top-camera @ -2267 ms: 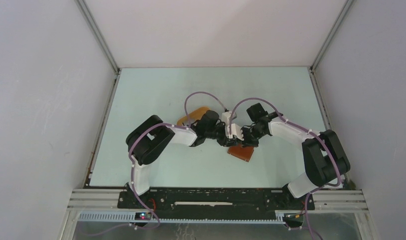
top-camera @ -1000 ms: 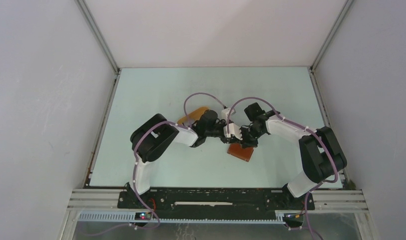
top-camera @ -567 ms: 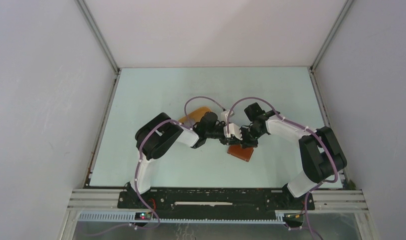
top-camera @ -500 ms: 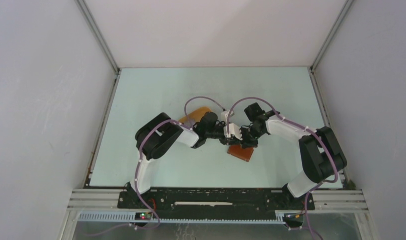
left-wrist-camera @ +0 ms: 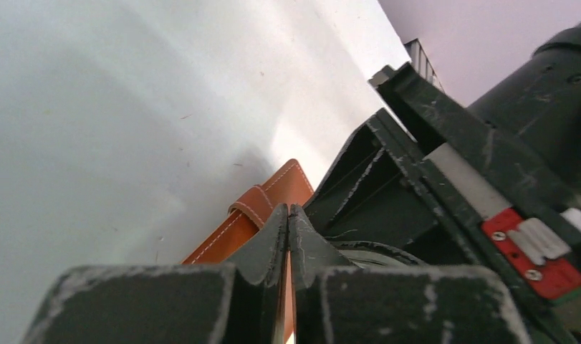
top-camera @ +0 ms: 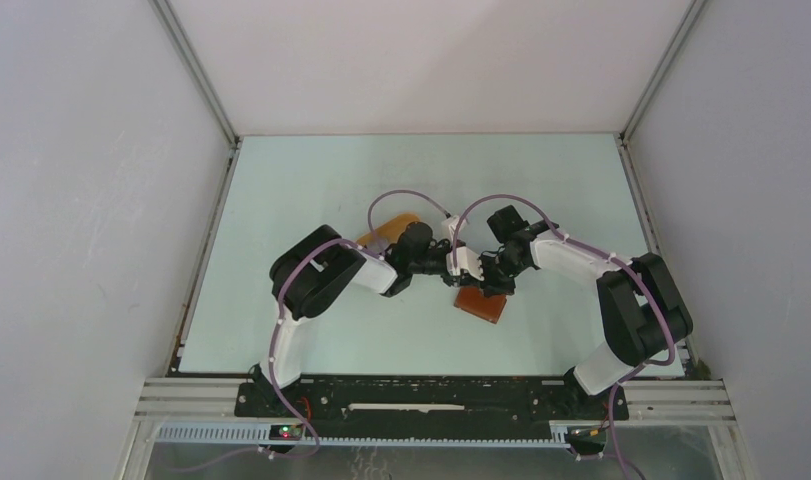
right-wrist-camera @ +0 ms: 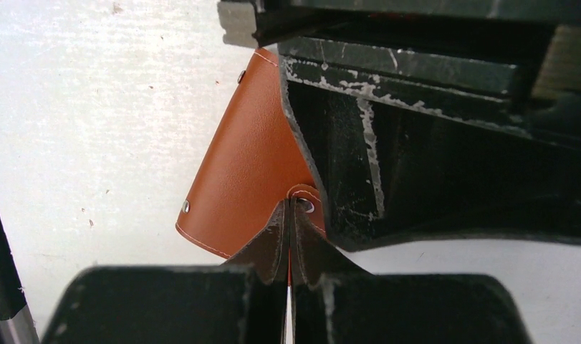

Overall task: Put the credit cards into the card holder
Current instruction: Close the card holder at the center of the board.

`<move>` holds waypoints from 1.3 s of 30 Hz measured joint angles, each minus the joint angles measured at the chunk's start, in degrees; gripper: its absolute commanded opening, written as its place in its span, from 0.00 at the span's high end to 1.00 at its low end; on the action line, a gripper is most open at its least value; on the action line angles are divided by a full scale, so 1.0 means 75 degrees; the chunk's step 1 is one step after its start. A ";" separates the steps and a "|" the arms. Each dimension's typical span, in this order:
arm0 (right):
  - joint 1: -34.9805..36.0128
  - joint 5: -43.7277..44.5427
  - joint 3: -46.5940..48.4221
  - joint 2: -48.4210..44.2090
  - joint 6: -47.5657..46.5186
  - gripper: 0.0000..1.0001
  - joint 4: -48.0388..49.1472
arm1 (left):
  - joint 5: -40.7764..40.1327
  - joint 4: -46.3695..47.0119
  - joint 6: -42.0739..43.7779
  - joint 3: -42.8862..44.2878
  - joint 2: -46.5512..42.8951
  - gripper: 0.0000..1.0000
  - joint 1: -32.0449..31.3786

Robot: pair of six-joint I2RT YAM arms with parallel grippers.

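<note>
no legible text; red tag white marks maybe lettering, unreadable

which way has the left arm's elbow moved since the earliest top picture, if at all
Yes. The left arm's elbow has shifted right, away from the table's left edge and toward the orange tray.

Your left arm and right arm are white with black joints, purple cables and scuffed black fingers.

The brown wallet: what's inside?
Only the brown outer face of the card holder shows, on the table. The left gripper and right gripper cover one edge; its inside and any cards are hidden.
</note>
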 measured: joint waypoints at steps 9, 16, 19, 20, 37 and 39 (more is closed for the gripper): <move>0.0015 0.0023 0.0000 0.0000 0.0029 1.00 0.0003 | 0.0370 0.0443 -0.0484 0.0055 0.0172 0.97 0.0006; 0.0015 0.0029 0.0000 0.0000 0.0052 1.00 0.0003 | 0.0536 -0.0079 -0.0525 0.0388 0.0519 1.00 -0.0015; 0.0020 0.0038 0.0000 0.0000 0.0055 1.00 0.0006 | 0.0557 -0.0458 -0.0428 0.0554 0.0519 1.00 -0.0023; 0.0020 0.0047 0.0000 0.0000 0.0058 1.00 0.0009 | 0.0557 -0.0615 -0.0370 0.0618 0.0519 1.00 -0.0029; 0.0064 0.0160 0.0006 -0.0003 0.0181 1.00 0.0041 | 0.0157 -0.2553 0.0507 0.1262 0.0329 1.00 -0.0102; 0.0087 0.0187 0.0006 -0.0009 0.0198 1.00 0.0044 | 0.0073 -0.2643 0.0557 0.1262 0.0283 1.00 -0.0114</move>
